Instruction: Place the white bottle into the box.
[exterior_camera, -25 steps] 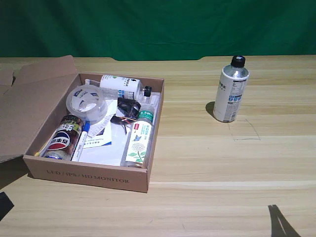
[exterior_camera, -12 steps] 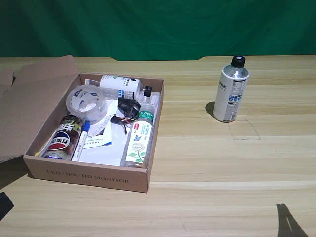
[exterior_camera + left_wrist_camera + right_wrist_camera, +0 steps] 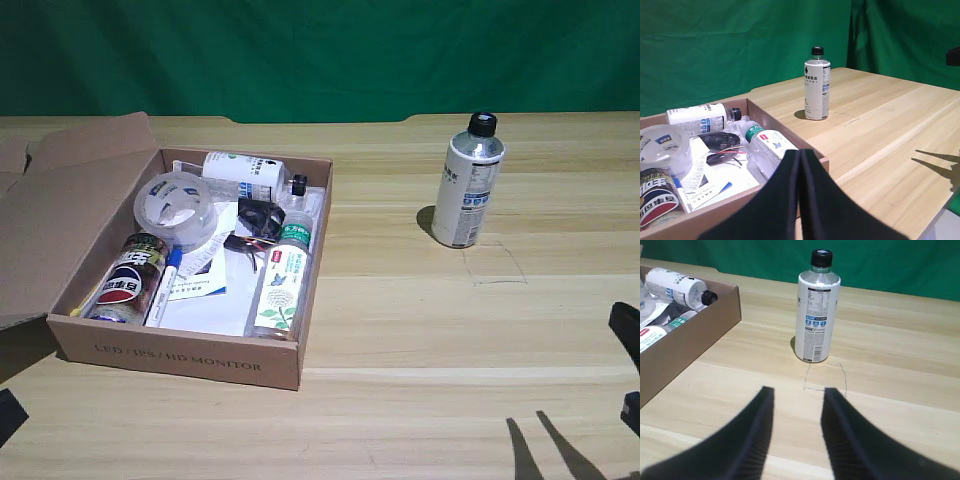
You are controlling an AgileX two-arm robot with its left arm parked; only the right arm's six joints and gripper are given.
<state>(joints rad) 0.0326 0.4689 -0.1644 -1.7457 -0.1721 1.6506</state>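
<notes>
The white bottle (image 3: 468,181) stands upright on the wooden table, well off to the exterior view's right of the box, black cap on top; it also shows as white bottle (image 3: 816,307) and white bottle (image 3: 817,85). The box (image 3: 180,355) lies open at the exterior view's left, flap lid folded back, with several items inside. My right gripper (image 3: 798,391) hovers low over the table short of the bottle, open, nothing between its fingers. Only a dark part of that gripper (image 3: 627,330) pokes in at the exterior view's right edge.
Inside the box lie a smaller white-labelled bottle (image 3: 245,175), a green-capped bottle (image 3: 282,282), a tape roll (image 3: 176,208), a can (image 3: 130,280) and papers. A pencilled square (image 3: 824,376) marks the table just in front of the white bottle. The parked left gripper (image 3: 800,200) fills the left wrist view's foreground.
My right gripper has come into the exterior view at its right edge, and its shadow on the table has shifted and split in two. Bottle and box have stayed put.
</notes>
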